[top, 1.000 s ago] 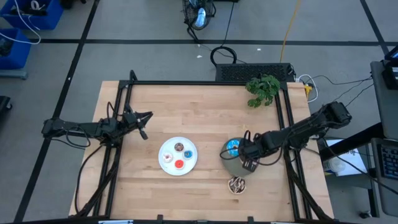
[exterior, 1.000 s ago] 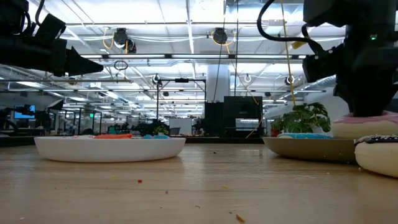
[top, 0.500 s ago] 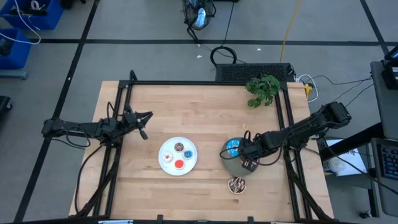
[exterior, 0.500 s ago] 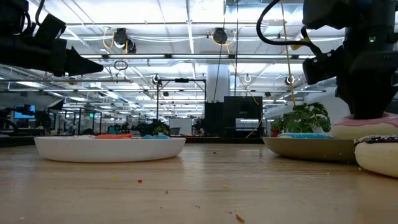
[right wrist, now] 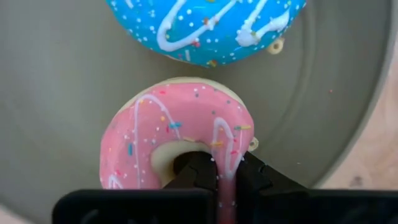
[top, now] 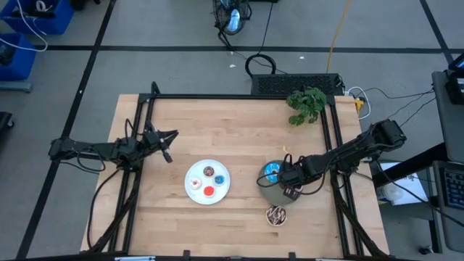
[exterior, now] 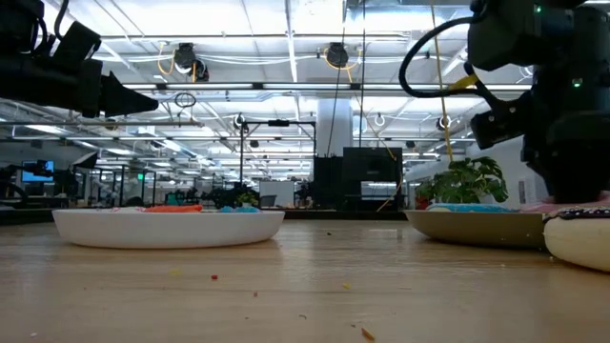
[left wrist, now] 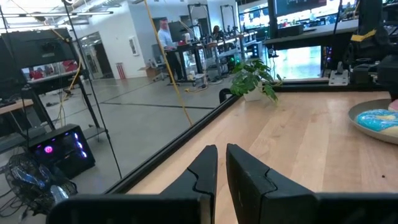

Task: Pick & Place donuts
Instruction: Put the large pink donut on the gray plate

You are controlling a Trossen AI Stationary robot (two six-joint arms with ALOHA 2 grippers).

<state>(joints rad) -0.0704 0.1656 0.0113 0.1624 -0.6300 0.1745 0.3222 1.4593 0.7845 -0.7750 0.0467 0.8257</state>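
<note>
A pink donut [right wrist: 177, 143] hangs in my right gripper [right wrist: 217, 165], low over the grey plate [right wrist: 56, 93] at the table's right [top: 290, 190]. A blue donut [right wrist: 205, 25] lies on that plate beside it. A dark brown donut with pale drizzle [top: 275, 214] lies on the table just in front of the plate. Four tiny donuts lie on the white plate [top: 196, 193]. My left gripper [left wrist: 221, 155] stays slightly open and level above the table's left side [top: 168, 145], holding nothing. My right gripper pinches the pink donut's ring wall [right wrist: 225, 149], one finger [right wrist: 194, 168] inside the hole and the other outside the ring. The fingers come from above, pointing down. The donut lies flat, icing up, low over the grey plate; whether it rests on the plate, I cannot tell.
A potted green plant [top: 307, 105] stands at the table's far right corner. Black frame rails [top: 239, 96] run along the far edge and both sides. Bare wood lies between the two plates and across the far half.
My right gripper has gone down toward the grey plate with the pink donut, still shut on it. In the low view the donut has sunk from just above the plate's rim to partly behind it.
</note>
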